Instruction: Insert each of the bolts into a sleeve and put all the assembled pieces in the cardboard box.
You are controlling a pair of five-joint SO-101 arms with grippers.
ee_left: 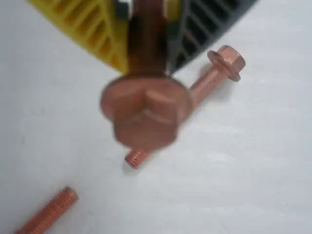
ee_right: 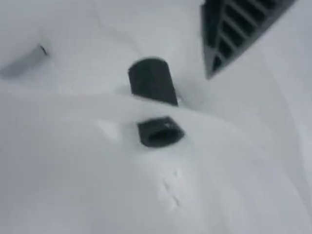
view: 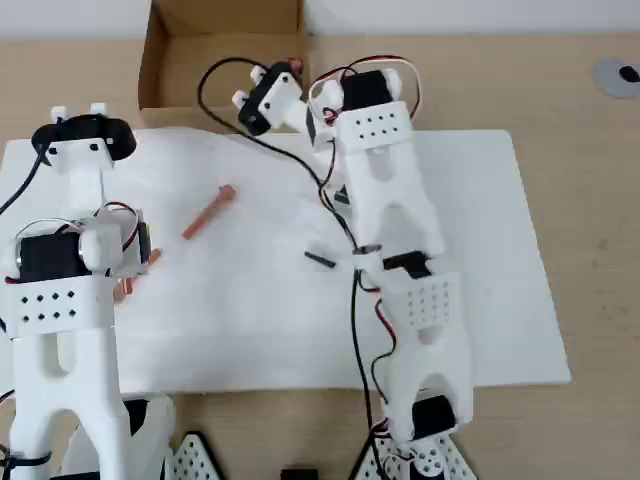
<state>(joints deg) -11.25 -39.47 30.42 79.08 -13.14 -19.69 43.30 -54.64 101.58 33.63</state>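
Left wrist view: a bolt (ee_left: 146, 105) is clenched in the left gripper (ee_left: 148, 29) jaws, no sleeves are seen, and the right gripper (view: 250, 110) state cannot be told.

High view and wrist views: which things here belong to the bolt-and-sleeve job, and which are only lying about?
For the job:
held bolt in the left gripper, loose bolt, black sleeve, second sleeve, cardboard box.

Only lying about:
white sheet, grey disc, arm cables.
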